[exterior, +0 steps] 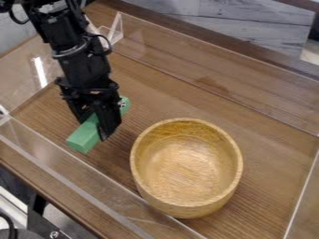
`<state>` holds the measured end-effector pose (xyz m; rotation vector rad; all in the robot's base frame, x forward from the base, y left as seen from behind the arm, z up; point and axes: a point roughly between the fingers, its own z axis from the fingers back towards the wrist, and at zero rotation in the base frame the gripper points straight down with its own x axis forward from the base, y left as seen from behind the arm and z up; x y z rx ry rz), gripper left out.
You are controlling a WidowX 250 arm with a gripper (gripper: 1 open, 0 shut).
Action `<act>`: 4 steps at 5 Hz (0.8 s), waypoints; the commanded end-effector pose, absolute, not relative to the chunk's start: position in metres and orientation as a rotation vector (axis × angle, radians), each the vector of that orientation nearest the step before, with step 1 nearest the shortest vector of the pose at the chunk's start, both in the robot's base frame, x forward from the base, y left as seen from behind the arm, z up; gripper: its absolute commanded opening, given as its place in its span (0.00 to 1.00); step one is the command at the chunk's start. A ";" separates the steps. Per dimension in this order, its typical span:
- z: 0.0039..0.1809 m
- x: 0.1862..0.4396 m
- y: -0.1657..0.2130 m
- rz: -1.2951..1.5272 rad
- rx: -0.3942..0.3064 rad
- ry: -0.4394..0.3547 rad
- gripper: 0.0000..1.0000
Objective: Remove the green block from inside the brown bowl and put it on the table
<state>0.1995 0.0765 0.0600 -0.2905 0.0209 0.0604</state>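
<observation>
The end effector (100, 123) is closed on the green block (85, 136), whose lower end is seen against the worktop (200, 89) just left of the empty brown bowl (187, 164). Clear walls (75, 182) fence the worktop's edges.

Grainy wooden bowl (187, 168), matte green block (84, 138), streaked wood-grain table (225, 93).

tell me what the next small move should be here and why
Probably keep the gripper closed on the block. The green block is already out of the brown bowl, which looks empty, and its lower end is seen against the table left of the bowl, with the jaws shut around its middle. Whether the block rests on the table or lies fully flat cannot be told, so don't release it until that is clear.
</observation>
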 end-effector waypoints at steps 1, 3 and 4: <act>0.069 0.210 0.085 0.063 -0.267 -0.013 0.00; 0.067 0.214 0.087 0.069 -0.276 0.002 0.00; 0.066 0.215 0.088 0.073 -0.281 0.009 0.00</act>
